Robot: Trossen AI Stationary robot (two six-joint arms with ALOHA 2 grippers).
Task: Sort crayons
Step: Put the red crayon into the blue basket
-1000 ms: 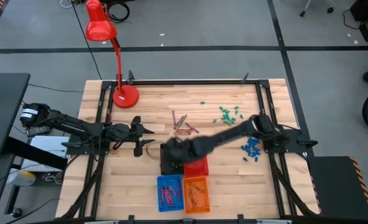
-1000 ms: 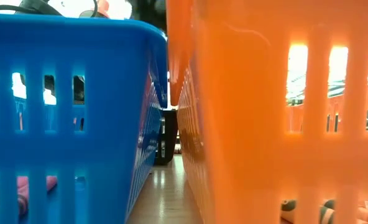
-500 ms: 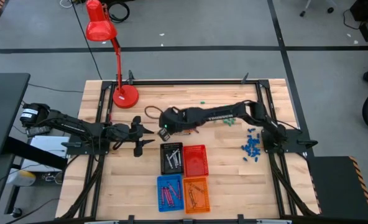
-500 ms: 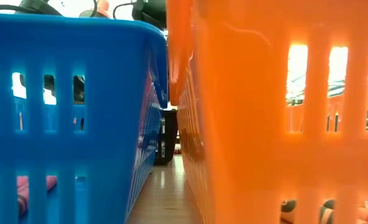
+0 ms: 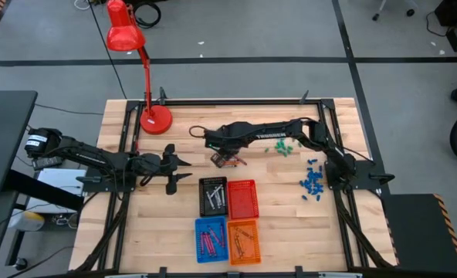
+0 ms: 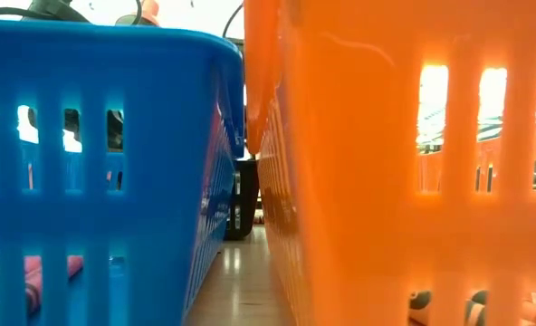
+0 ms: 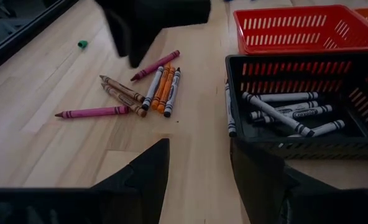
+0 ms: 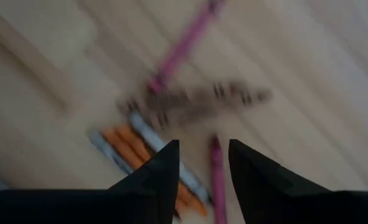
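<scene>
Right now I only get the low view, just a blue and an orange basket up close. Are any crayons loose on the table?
Observer: Yes, a small cluster of loose crayons lies on the wood, a little past the black basket.
Operator: Is an arm anywhere near them?
Observer: The right gripper hovers over that cluster, fingers open, holding nothing.
Operator: And the other arm?
Observer: The left gripper waits open at the table's left side, facing the crayons.
</scene>
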